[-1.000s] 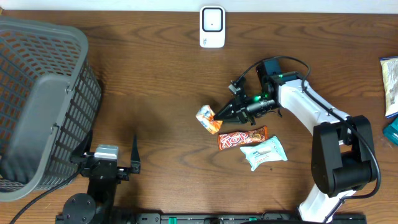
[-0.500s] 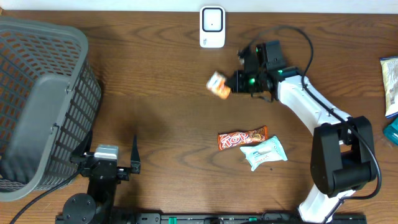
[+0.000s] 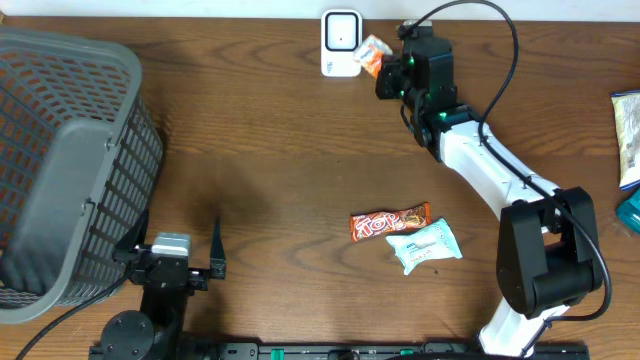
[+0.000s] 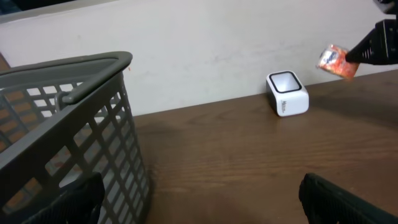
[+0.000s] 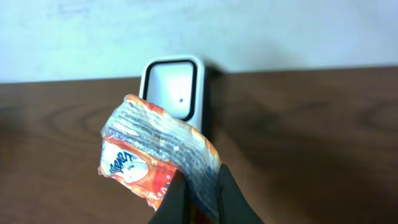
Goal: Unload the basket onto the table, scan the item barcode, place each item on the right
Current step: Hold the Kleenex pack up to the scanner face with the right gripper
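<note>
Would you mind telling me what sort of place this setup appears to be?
Probably a mock shop checkout on a wooden table: a white barcode scanner, a grey shopping basket, and an orange snack packet held beside the scanner.

One barcode scanner (image 3: pixel 342 43), far edge of worktop (image 3: pixel 250 150). One mesh basket (image 3: pixel 120 180), left edge. Three wrapped snacks in full view: orange-white packet (image 3: pixel 373 53), red Top bar (image 3: pixel 390 221), pale mint packet (image 3: pixel 424 246). Two bags cut off at right edge: pale bag (image 3: pixel 628 135), teal bag (image 3: pixel 630 212). Two robot arms: left arm (image 3: pixel 165 270), right arm (image 3: pixel 490 170).
</note>
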You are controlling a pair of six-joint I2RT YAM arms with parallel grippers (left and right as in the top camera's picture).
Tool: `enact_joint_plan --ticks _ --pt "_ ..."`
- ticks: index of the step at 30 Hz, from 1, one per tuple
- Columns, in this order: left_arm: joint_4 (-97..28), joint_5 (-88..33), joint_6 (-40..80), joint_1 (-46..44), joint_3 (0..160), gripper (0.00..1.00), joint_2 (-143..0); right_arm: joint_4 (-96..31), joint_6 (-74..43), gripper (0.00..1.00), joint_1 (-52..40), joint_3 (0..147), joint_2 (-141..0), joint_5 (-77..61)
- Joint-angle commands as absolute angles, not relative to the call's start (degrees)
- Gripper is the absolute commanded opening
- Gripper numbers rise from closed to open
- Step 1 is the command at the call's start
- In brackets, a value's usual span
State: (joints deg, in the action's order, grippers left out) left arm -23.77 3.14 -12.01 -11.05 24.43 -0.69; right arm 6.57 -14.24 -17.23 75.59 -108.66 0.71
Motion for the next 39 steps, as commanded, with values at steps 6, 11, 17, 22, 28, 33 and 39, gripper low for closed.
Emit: enact_joint_plan --ticks 6,11,17,22,28,33,39 --pt "-23.57 3.05 -11.75 -11.22 24.53 1.00 -0.62 7.46 -6.48 0.01 -17.69 83.31 -111.46 7.33" --pt "-23.57 3.05 -11.75 -11.22 24.53 1.00 -0.62 7.29 -4.14 0.01 -17.69 91.11 -117.64 8.64" --pt "-23.57 3.05 -11.75 -11.22 24.53 1.00 -0.62 6.81 0.38 0.01 -17.69 101.84 -126.76 14.11" --pt "-23.57 3.05 -11.75 -11.22 24.53 1.00 -0.62 6.39 1.37 0.01 -17.72 108.92 -133.58 14.85" --pt "-23.57 3.05 -11.75 -11.22 24.53 1.00 -0.62 7.22 1.39 0.01 -19.00 110.78 -136.64 13.17" --pt "-23.57 3.05 -11.75 -11.22 24.53 1.00 -0.62 8.47 1.37 0.01 -20.01 110.78 -137.95 9.39" --pt "-23.57 3.05 -11.75 -11.22 24.53 1.00 -0.62 9.43 1.43 0.01 -20.88 110.78 -139.92 9.32"
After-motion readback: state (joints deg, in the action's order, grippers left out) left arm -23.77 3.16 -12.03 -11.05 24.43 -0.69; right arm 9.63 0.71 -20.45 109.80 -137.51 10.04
